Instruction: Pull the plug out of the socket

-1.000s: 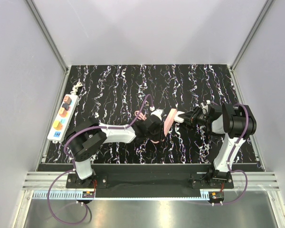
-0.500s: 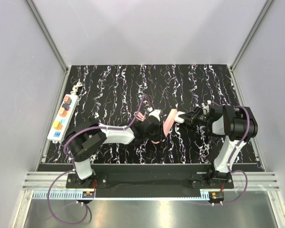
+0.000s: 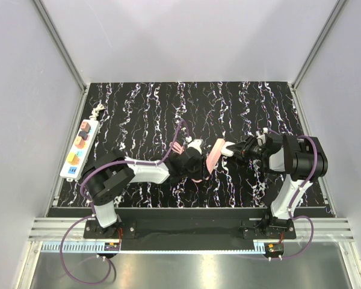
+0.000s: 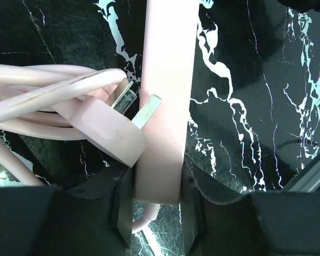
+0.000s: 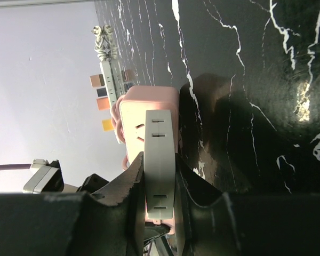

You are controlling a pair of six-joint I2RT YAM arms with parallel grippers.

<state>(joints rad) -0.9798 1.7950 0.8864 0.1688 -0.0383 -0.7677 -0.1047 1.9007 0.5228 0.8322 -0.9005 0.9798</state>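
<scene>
The socket, a long white power strip with coloured patches, lies at the mat's left edge, far from both grippers; it also shows far off in the right wrist view. My left gripper is shut on the end of a pink extension block. A pink plug with bare metal prongs and its bundled pink cord lie against that block. My right gripper is shut on a small white cube adapter, which sits against the pink block's face.
The black marbled mat covers the table, with grey walls close on the left, back and right. A metal rail runs along the near edge by the arm bases.
The left wrist has hardly shifted and the pink block's far end sits much as before. Both grippers keep their hold and the adapter stays against the block.
</scene>
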